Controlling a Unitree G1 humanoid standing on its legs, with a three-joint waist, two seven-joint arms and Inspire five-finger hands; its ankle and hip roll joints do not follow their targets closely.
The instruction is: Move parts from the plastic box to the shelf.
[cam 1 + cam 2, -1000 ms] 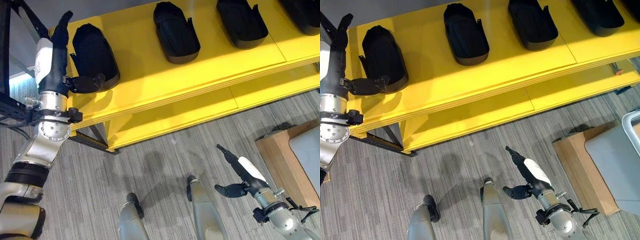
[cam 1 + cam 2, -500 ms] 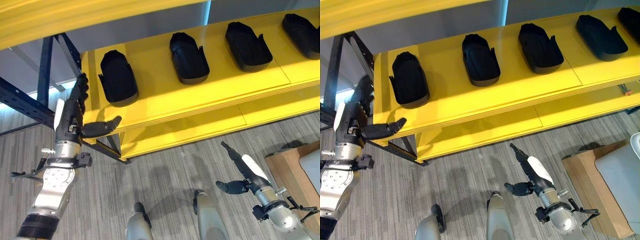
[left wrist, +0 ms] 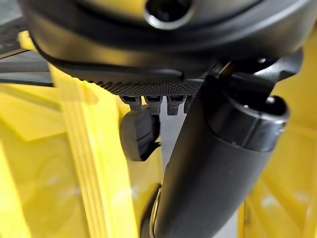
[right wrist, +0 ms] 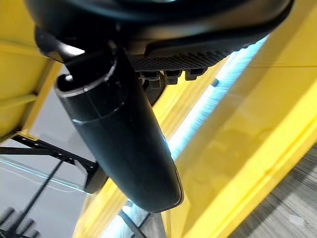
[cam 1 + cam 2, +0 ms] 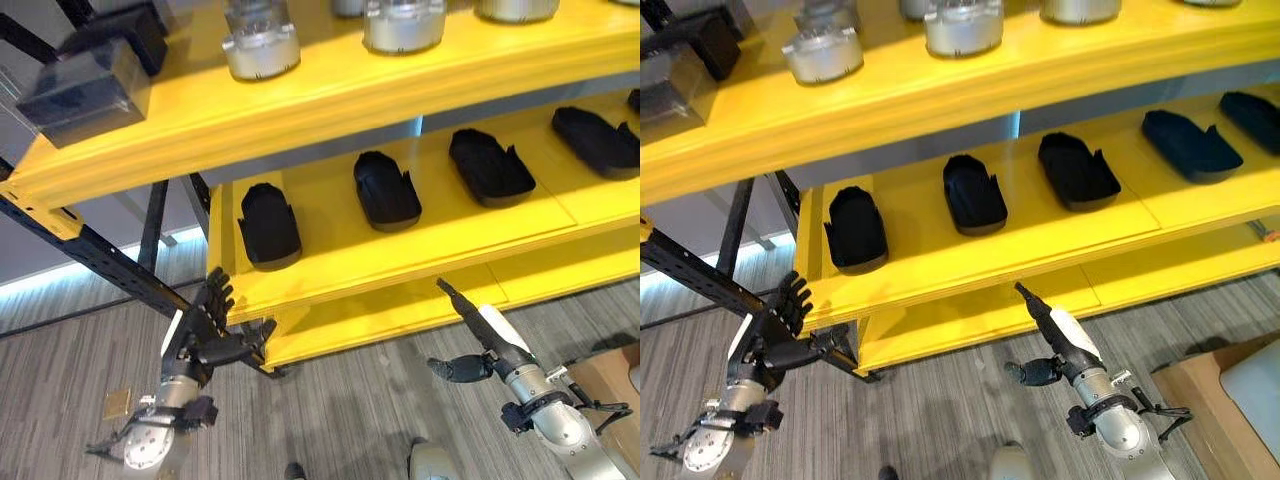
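Black parts [image 5: 268, 224] lie in a row on the yellow shelf [image 5: 440, 245], apart from both hands. The left hand [image 5: 205, 335] hangs below the shelf's left near corner, fingers straight, holding nothing. The right hand [image 5: 478, 335] hangs well above the floor, fingers extended, empty

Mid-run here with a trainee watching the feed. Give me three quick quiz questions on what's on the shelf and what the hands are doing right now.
1. True or false: the left hand holds a black part.
2. Which shelf board carries the black parts: A top, B middle, C lowest?
3. Fill in: the silver cylinders stand on the ___ board.

Key: 1 false, both it and the right hand are open and empty. 2 B. 3 top.
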